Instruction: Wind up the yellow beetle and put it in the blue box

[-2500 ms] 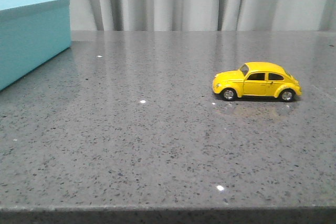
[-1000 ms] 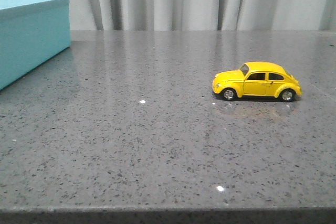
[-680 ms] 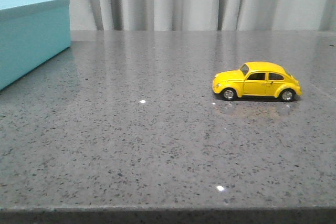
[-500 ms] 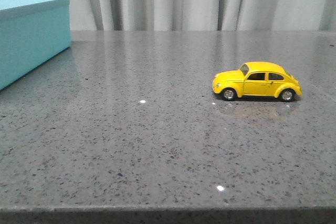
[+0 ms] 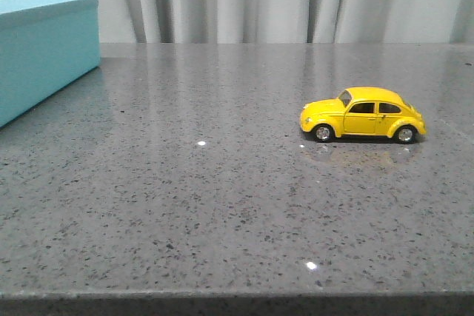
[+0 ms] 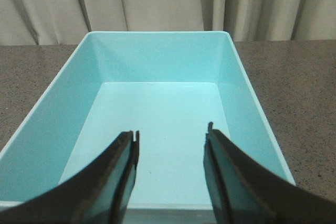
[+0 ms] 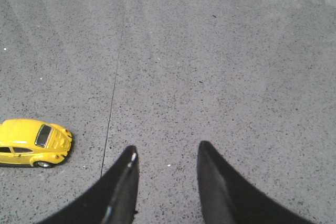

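Beetle (image 5: 362,115) untouched, so the task looks to be at its very start — neither winding nor storing has begun, as I judge it.

Going left to right: the box (image 5: 46,46) sits at the far left of the table (image 5: 222,197), open-topped, and the left wrist view shows it with nothing inside. The left claw (image 6: 170,150) hangs over the box's near rim, jaws apart and holding nothing. The middle of the table carries only a few bright specks of reflected light. On the right stands the beetle on its four wheels, nose pointing left, well apart from the box. The right claw (image 7: 165,163) hovers above bare table with the car off to one side of it in its own view (image 7: 32,142) — jaws spread, nothing between them, not touching the car.

The next move, I'd say, falls to the right claw: shift across until the car lies between the jaws, come down and close on the rounded body. The glossy, curved shell could slip, so a grip across the sides, low near the doors, seems safest. Winding likely means dragging it backward on its wheels before carrying it leftward to the box.

Against the earlier front pictures, car and box sit exactly where they were; only one small glint near the box, seen in the oldest frame, is gone.
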{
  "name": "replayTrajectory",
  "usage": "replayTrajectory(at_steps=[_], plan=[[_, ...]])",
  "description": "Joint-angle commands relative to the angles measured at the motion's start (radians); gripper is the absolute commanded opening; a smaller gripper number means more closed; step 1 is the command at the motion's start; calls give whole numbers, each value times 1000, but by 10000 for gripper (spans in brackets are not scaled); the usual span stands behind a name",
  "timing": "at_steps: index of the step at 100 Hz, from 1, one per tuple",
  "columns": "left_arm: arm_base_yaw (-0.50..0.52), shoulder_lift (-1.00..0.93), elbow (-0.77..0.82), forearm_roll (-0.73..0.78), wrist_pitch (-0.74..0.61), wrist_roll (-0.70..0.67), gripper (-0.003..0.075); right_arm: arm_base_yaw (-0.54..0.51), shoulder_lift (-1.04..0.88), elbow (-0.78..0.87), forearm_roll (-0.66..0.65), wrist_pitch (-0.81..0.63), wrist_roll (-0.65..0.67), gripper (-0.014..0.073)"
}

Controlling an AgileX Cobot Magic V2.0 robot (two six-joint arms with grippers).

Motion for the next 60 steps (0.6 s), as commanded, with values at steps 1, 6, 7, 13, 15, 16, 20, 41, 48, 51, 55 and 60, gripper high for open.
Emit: replayTrajectory(at_steps=[1, 6, 7, 13, 15, 16, 20, 41, 48, 51, 55, 60], plan=[[-3, 7, -36, -1, -87, -7, 302, -3, 14, -38, 0, -121, -4, 297], [-3, 7, -36, -1, -89, -7, 302, -3, 14, -38, 0, -142, -4, 297], [-3, 7, -36, -1, -92, -7, 302, -3, 14, -38, 0, -142, -4, 297], [-3, 7, -36, -1, -93, -7, 302, -3, 14, -36, 1, -143, -4, 297], [-3, 7, -36, -1, -93, -7, 302, -3, 16, -36, 1, -146, -4, 297], [-3, 7, -36, -1, -95, -7, 302, -3, 18, -36, 1, -146, -4, 297], [-3, 7, -36, -1, -99, -7, 302, -3, 23, -38, 1, -145, -4, 297], [-3, 7, -36, -1, -101, -7, 302, -3, 119, -123, 101, -22, -4, 297], [-3, 7, -36, -1, -101, -7, 302, 3, 173, -172, 134, 28, -4, 299], [-3, 7, -36, -1, -101, -7, 302, 8, 202, -192, 138, 50, -4, 302], [-3, 7, -36, -1, -101, -7, 302, 19, 233, -223, 139, 80, -4, 316], [-3, 7, -36, -1, -101, -7, 302, 36, 277, -260, 139, 117, -4, 348]])
